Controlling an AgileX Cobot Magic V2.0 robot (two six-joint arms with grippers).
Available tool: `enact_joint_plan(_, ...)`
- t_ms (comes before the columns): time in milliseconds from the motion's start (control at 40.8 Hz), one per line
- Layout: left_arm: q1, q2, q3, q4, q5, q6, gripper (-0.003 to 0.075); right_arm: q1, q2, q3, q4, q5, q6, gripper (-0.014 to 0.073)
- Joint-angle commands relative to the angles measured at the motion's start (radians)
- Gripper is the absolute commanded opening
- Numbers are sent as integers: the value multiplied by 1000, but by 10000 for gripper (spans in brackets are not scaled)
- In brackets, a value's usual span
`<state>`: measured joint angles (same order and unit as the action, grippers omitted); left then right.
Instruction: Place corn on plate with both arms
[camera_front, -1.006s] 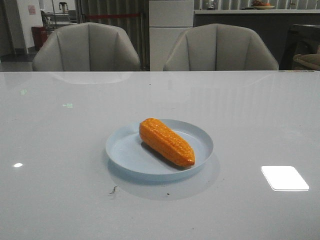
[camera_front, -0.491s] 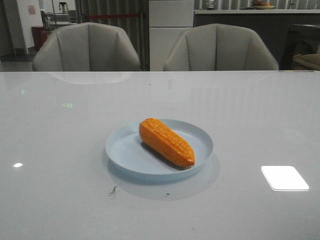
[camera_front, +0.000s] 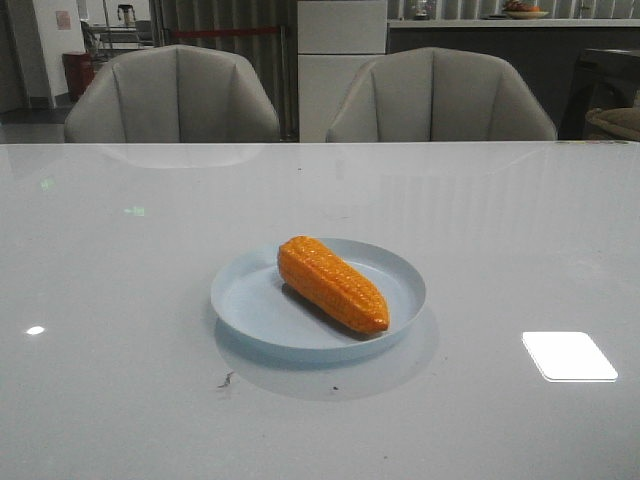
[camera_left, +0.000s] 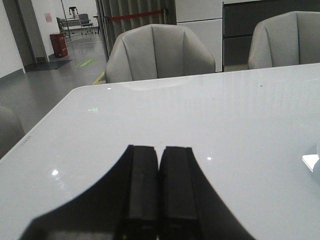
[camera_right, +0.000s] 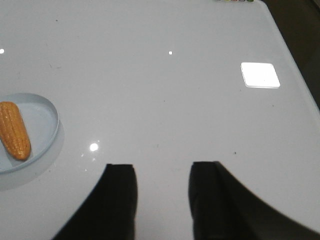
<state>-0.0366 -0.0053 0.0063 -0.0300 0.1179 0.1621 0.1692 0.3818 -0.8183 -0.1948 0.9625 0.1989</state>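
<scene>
The orange corn (camera_front: 332, 283) lies at a slant inside the pale blue plate (camera_front: 250, 300) at the middle of the table. The right wrist view catches the corn (camera_right: 15, 130) and part of the plate (camera_right: 47, 112) too. Neither arm shows in the front view. My left gripper (camera_left: 160, 150) is shut with nothing between its fingers, over bare table away from the plate. My right gripper (camera_right: 162, 167) is open and empty above the table, well off to one side of the plate.
Two grey chairs (camera_front: 175, 95) (camera_front: 440, 95) stand behind the table's far edge. A bright light reflection (camera_front: 568, 356) lies on the glossy white tabletop to the right of the plate. A small dark mark (camera_front: 227, 380) sits in front of the plate.
</scene>
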Motion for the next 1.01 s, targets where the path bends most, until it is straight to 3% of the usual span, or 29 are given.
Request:
enact_joint_plan(0, 0, -15, 38, -9, -80, -4, 86, -3, -7, 33, -28, -216, -1, 212)
enact_joint_plan(196, 0, -15, 38, -9, -80, -4, 86, -3, -50, 186, -28, -533, -1, 15)
enact_joint_plan(515, 0, -15, 38, -9, -80, -4, 86, -85, -129, 502, -28, -1015, -1, 27)
enact_joint_plan(711, 0, -15, 38, -9, -80, -4, 86, -106, -189, 637, 8, -1044, -1, 27)
enact_joint_plan(907, 0, -15, 38, -9, -80, -4, 86, -106, -189, 752, 189, -1166, -3, 27)
enact_joint_plan(981, 0, -15, 38, -9, -80, -4, 86, -106, -189, 793, 202, -1221, -6, 27)
